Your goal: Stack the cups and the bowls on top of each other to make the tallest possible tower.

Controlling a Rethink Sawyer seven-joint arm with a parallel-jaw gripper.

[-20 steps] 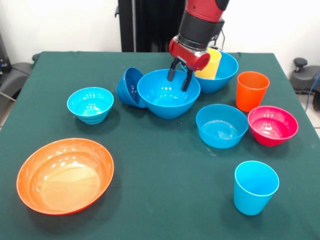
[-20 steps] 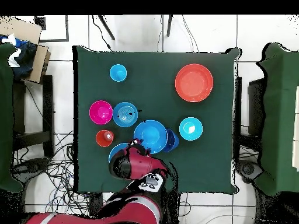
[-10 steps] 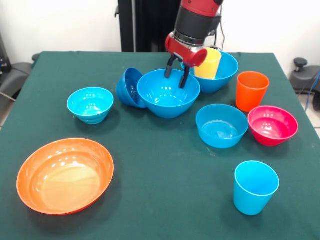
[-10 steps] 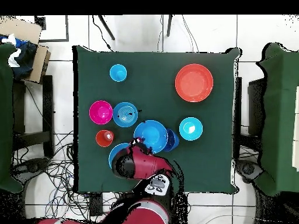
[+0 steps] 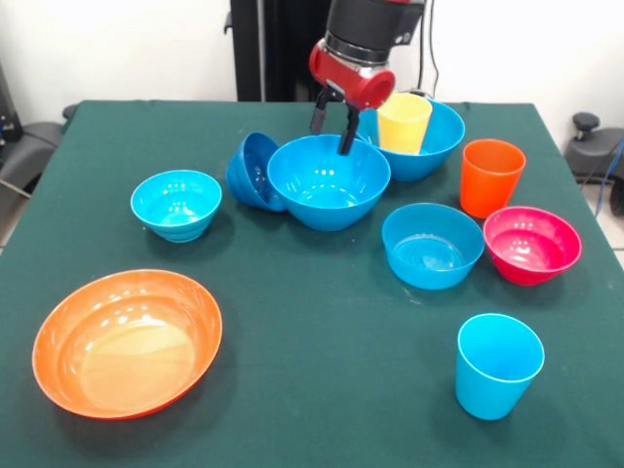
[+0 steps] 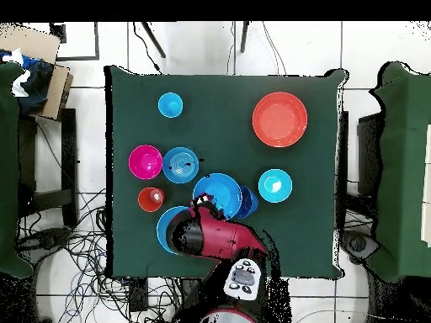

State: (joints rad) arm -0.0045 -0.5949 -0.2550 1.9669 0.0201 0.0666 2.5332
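At the front view's 8 o'clock we see the wide orange bowl [image 5: 127, 342], and at 9 o'clock the cyan bowl [image 5: 176, 203]. Toward 12 o'clock the small dark blue bowl [image 5: 252, 171] leans tilted against a large blue bowl [image 5: 328, 181]. The arm descends from 12 o'clock; its gripper [image 5: 331, 121] hangs with fingers parted, empty, over that bowl's far rim. At 1 o'clock the yellow cup [image 5: 403, 122] stands in the second large blue bowl [image 5: 440, 137]. At 3 o'clock we find the light blue bowl [image 5: 432, 244], the orange cup [image 5: 490, 176] and the magenta-red bowl [image 5: 531, 244]. At 5 o'clock stands the light blue cup [image 5: 497, 365].
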